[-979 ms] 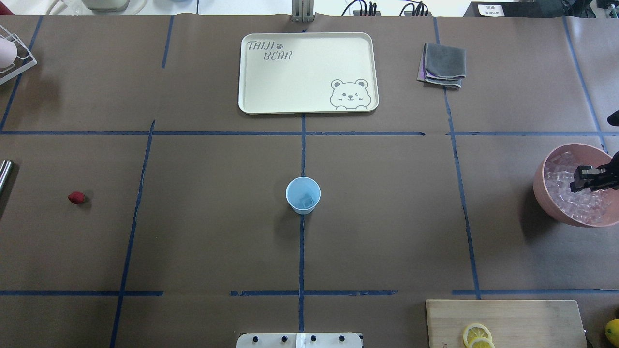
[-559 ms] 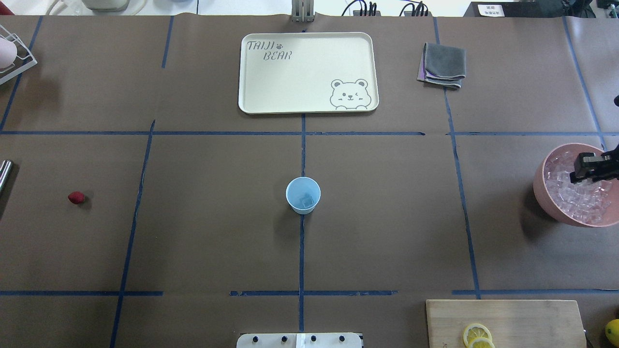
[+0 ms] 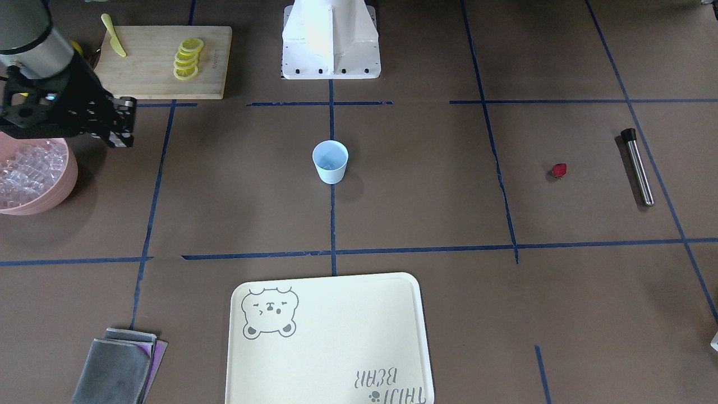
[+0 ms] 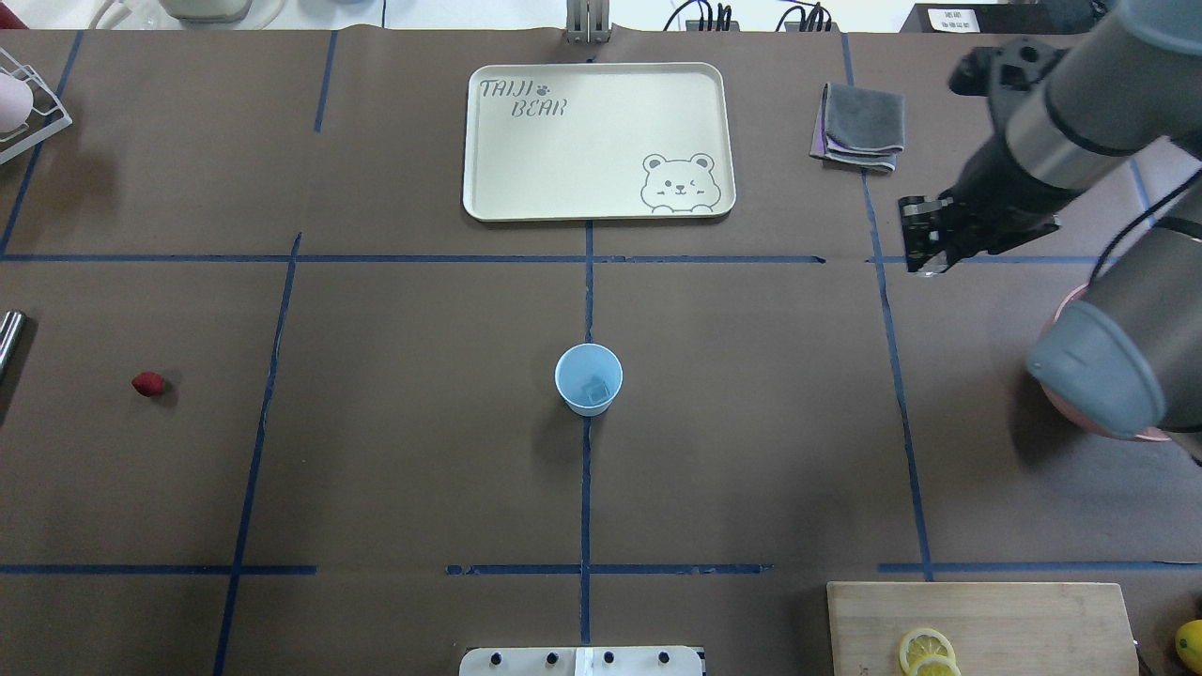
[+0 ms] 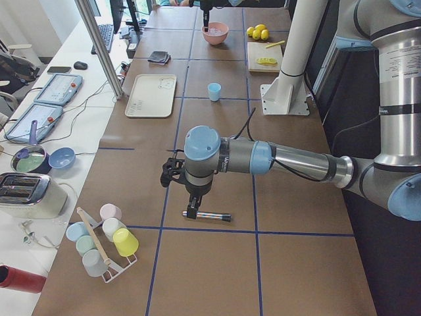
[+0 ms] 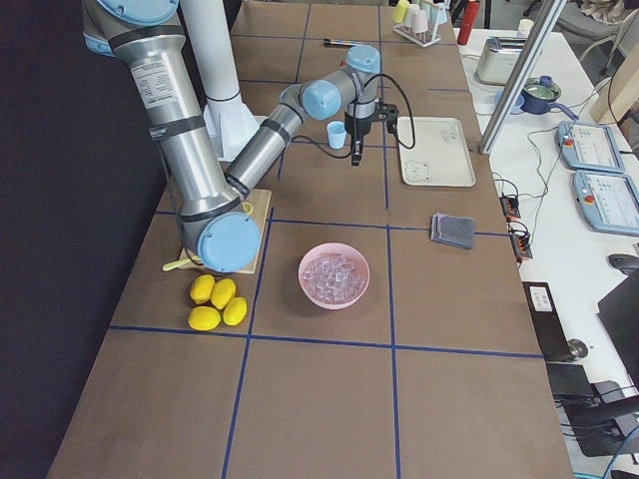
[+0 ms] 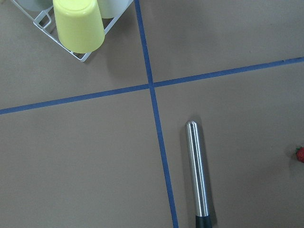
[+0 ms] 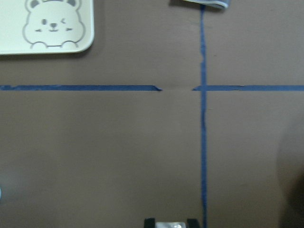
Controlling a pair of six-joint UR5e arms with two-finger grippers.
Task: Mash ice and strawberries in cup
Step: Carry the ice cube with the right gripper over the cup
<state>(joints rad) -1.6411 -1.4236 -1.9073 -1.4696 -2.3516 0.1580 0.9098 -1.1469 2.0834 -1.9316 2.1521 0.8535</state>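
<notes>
The pale blue cup [image 4: 589,378] stands upright at the table's middle, with one ice cube [image 4: 594,389] in its bottom; it also shows in the front view [image 3: 330,161]. My right gripper [image 4: 923,252] hangs above the bare table right of the cup, between the cup and the pink bowl of ice [image 3: 22,174]. Its wrist view shows the fingertips [image 8: 150,222] shut on a small clear ice cube [image 8: 170,224]. The strawberry [image 4: 147,383] lies far left. My left gripper [image 5: 192,212] hovers over the steel muddler [image 5: 212,215]; I cannot tell whether it is open.
A cream bear tray [image 4: 526,150] and a folded grey cloth [image 4: 859,127] lie at the far side. A cutting board with lemon slices [image 4: 977,624] is near right. A cup rack [image 7: 78,28] stands near the muddler [image 7: 197,175]. My right arm's wrist covers the pink bowl [image 4: 1068,302] in the top view.
My right gripper has risen out of the pink bowl and moved left and toward the far side. The arm now hides most of the bowl. The cup and strawberry have not moved.
</notes>
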